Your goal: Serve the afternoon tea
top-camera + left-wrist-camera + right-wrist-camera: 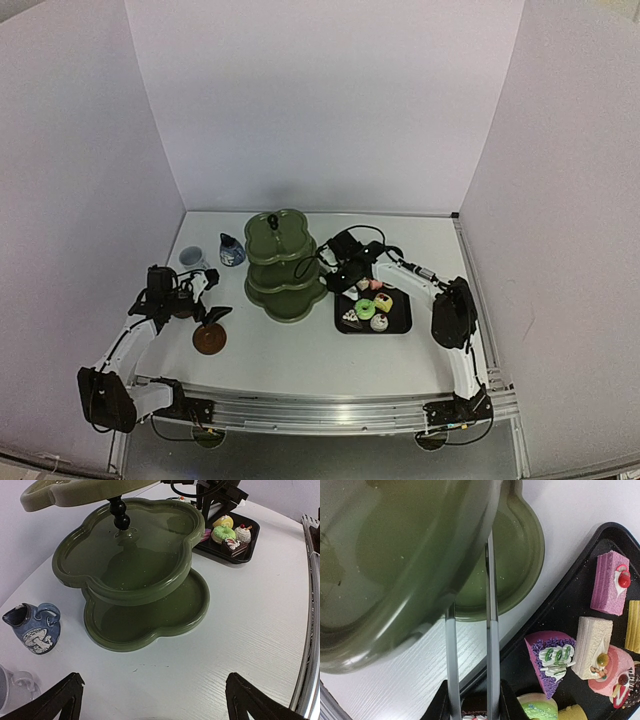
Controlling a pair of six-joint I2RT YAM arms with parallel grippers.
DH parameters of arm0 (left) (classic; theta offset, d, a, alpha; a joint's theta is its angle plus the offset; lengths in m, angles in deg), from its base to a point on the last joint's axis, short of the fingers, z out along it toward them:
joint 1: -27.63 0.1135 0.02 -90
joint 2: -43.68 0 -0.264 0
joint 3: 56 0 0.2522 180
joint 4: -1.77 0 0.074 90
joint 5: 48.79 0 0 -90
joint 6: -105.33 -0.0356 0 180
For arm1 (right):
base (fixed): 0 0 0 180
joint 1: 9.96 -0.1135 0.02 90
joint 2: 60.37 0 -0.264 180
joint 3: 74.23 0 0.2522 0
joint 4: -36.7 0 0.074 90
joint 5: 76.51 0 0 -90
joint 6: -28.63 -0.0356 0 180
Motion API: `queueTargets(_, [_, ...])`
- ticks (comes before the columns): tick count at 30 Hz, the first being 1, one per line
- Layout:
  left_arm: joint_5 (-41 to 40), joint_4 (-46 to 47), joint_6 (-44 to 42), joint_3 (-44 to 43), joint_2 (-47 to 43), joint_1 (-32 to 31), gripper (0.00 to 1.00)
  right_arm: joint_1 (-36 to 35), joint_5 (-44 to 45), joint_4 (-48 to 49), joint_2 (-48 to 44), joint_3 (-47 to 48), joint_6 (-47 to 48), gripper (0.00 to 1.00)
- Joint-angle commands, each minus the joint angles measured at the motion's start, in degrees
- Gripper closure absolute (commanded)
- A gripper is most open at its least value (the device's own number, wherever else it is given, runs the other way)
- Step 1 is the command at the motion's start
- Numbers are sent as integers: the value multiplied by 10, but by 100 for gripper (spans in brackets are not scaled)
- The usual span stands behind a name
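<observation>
At the right edge of the stand (285,265), the right fingers (507,705) are clamped on the tongs (491,630), whose blades run under the middle tier's rim. The tips are hidden, so I cannot tell if a cake rides there. Lifting now could catch that rim and rock the stand, or shake loose whatever is held. The left fingers (62,700) hang wide open, empty. The stand is glossy olive green, scalloped, at the middle of the worktop (300,350), its visible tiers bare. The cakes (592,647) sit on the black tray (570,592) just beside it.
</observation>
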Motion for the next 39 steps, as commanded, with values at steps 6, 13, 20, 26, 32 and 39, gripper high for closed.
queueTargets(6, [-3,19,-5,6,-8,-2,1,-6,1,16,-12,24,-16,69])
queueTargets(13, [0,22,-5,9,-5,-1,0,-7,-3,16,-24,21,-20,65])
queueTargets(20, [-2,20,-7,9,-8,-2,0,-7,6,16,-72,-24,-28,65])
queueTargets(26, [-3,20,-8,10,-7,-1,0,-7,17,15,-116,-76,-38,65])
queueTargets(32, [-4,20,-9,9,-6,-1,0,-8,47,4,-169,-127,-49,66])
queueTargets(39, [-2,19,-9,8,-4,-2,0,-7,94,-44,-241,-180,-66,66])
